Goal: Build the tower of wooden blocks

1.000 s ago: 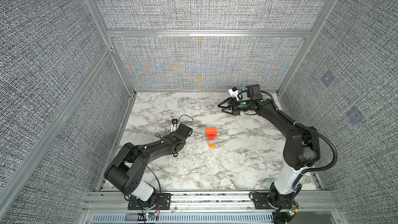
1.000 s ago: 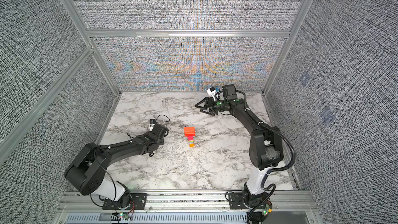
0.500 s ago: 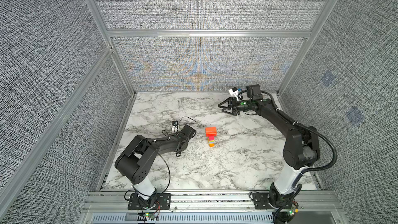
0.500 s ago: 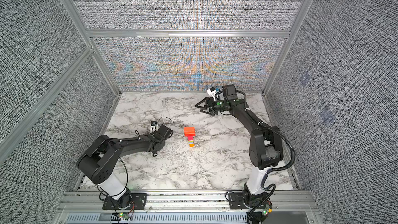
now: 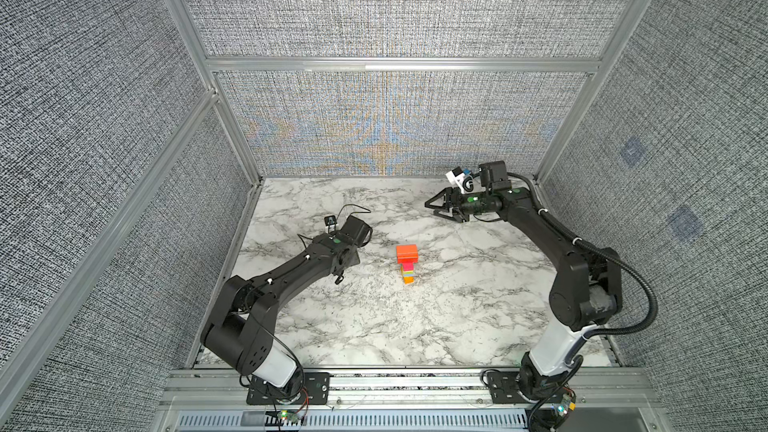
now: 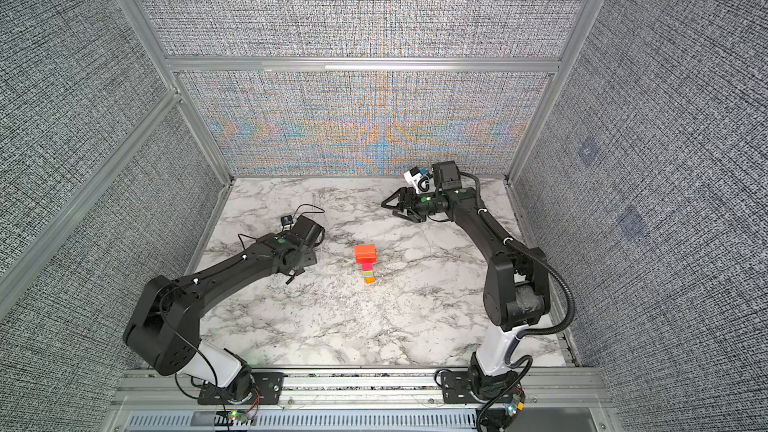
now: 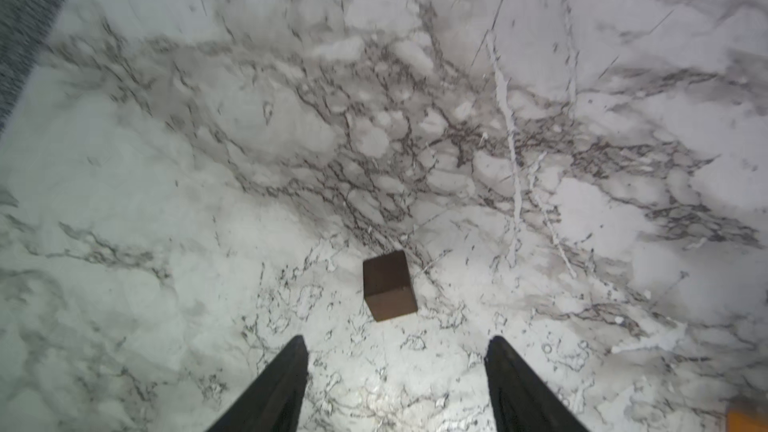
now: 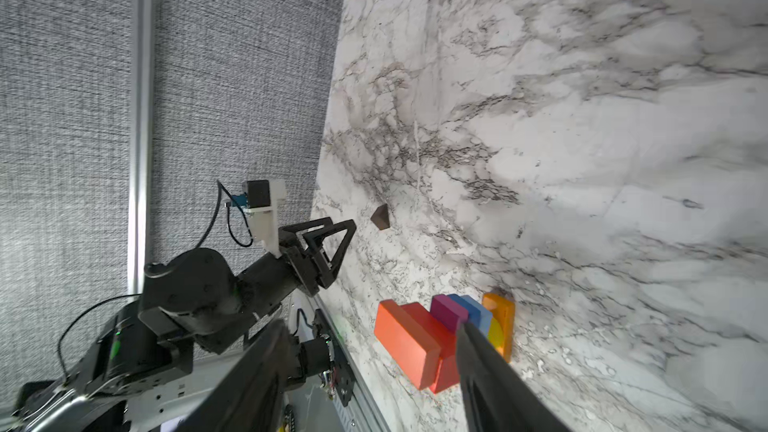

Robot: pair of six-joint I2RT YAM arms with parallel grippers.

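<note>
The wood block tower stands mid-table: orange base, blue, yellow-green, magenta, and a wider red-orange slab on top. A small dark brown block lies alone on the marble just ahead of my left gripper. That gripper is open and empty, its fingertips short of the block. In both top views the left arm hides the block. My right gripper hovers open and empty at the back right, well away from the tower.
The marble table is enclosed by grey fabric walls with aluminium posts. The left wall runs well clear of the left gripper. An aluminium rail with both arm bases lines the front edge.
The left gripper has gone from shut to open. The left arm's elbow is about where it was and its wrist has shifted slightly. The right arm has stayed put.
</note>
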